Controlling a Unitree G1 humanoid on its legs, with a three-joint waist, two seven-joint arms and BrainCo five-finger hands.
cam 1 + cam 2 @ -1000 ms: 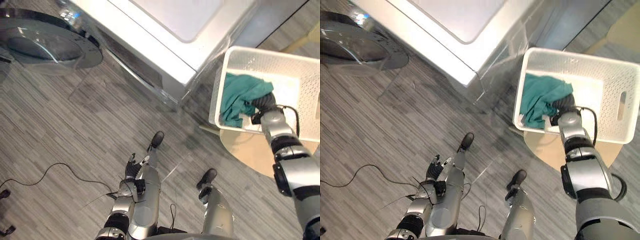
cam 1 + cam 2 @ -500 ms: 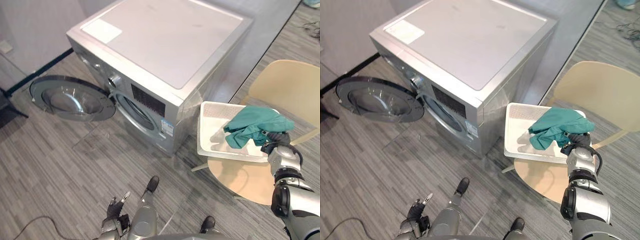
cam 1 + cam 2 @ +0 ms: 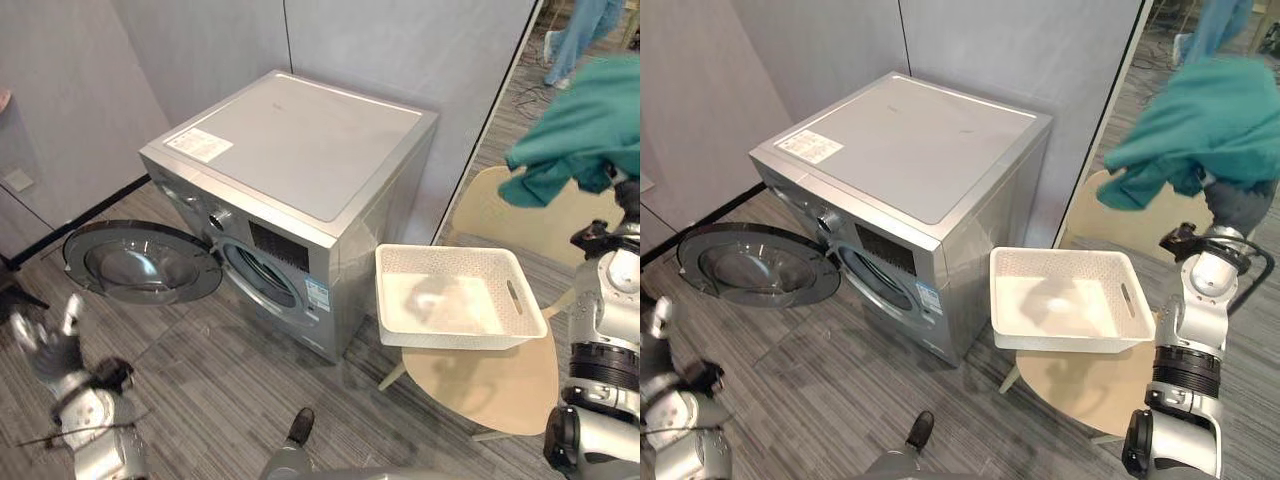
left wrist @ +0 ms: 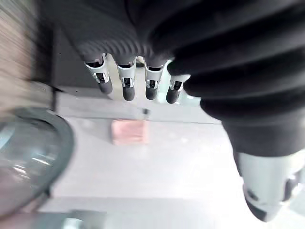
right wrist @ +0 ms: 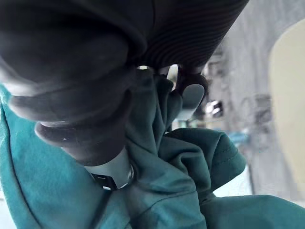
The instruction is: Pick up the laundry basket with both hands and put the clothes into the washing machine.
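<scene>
- Right hand (image 5: 81,129): the fingers and thumb curl round a bunch of the teal garment (image 3: 1205,125). The garment is held high, well above and to the right of the laundry basket (image 3: 450,335), probably so the hanging folds clear the rim.
- Laundry basket: it stands on the seat of a beige chair (image 3: 490,385), just beside the washing machine (image 3: 300,160). Neither hand holds it. A pale patch on its floor may be another item; this cannot be confirmed.
- Washing machine: the round door (image 3: 140,275) is swung wide open, leaving the drum opening (image 3: 265,275) free for loading.
- Left hand (image 3: 45,350): it is low, near the door, with fingers straight and spread, holding nothing.
- Next move, as judged: bring the left hand up to grip the garment as well.
</scene>
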